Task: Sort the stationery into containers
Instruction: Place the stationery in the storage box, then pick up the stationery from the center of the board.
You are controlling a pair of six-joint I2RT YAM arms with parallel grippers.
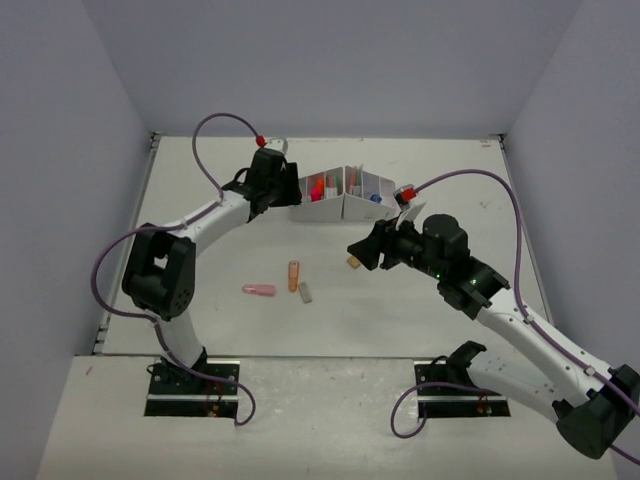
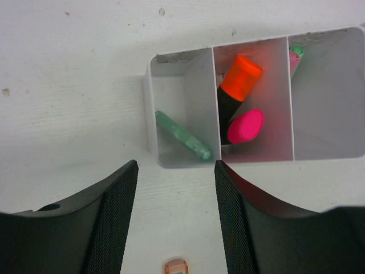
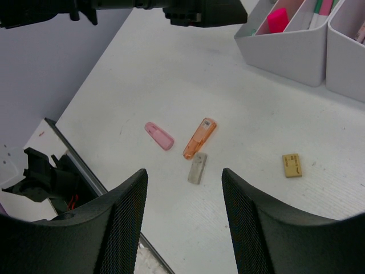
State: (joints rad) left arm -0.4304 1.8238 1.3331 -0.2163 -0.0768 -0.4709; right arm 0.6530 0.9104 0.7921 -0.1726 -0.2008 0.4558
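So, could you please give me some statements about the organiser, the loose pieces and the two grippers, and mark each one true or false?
1. The green pen lies in the end compartment of the organiser. True.
2. The orange-capped highlighter and the pink-capped highlighter share one compartment. True.
3. The right gripper holds the grey piece. False: its jaws are open and empty, and the grey piece lies on the table.
4. Only two loose pieces lie on the table. False: there are four, the pink piece, the orange piece, the grey piece and the tan piece.
5. The left gripper is shut on a pen. False: it is open and empty.
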